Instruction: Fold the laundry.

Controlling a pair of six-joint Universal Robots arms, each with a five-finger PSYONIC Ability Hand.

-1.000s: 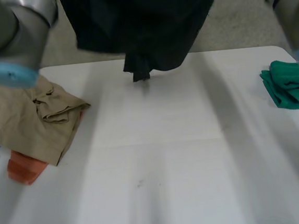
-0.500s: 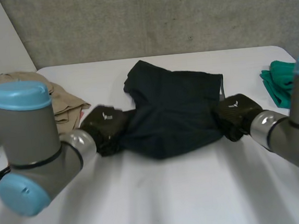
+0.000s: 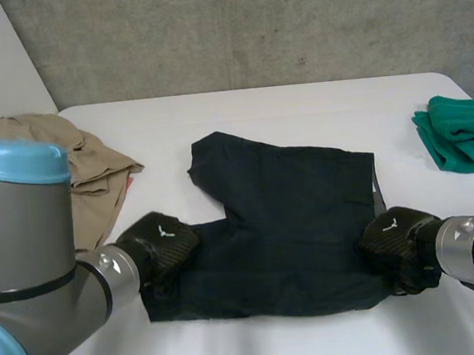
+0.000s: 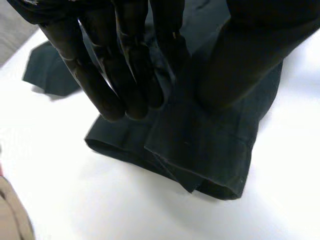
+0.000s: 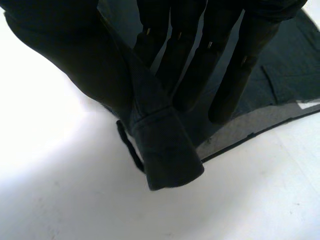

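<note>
A dark garment (image 3: 288, 235) lies spread on the white table (image 3: 241, 127), one leg reaching toward the far left. My left hand (image 3: 158, 244) is at its near left corner and my right hand (image 3: 395, 247) at its near right corner. In the left wrist view the fingers (image 4: 125, 85) and thumb (image 4: 240, 65) pinch the dark garment (image 4: 210, 150) at its hemmed corner. Seen from the right wrist, the thumb (image 5: 85, 65) and fingers (image 5: 200, 65) clamp a fold of the dark garment (image 5: 165, 150) at its edge.
A tan garment (image 3: 70, 171) is heaped at the table's left edge, over something orange. A green cloth (image 3: 461, 133) sits folded at the right edge. Bare table lies beyond the dark garment and along the near edge.
A second ago the dark garment hung high above the table's far side. Both hands brought it down and drew it toward the near edge, where it now lies spread flat.
</note>
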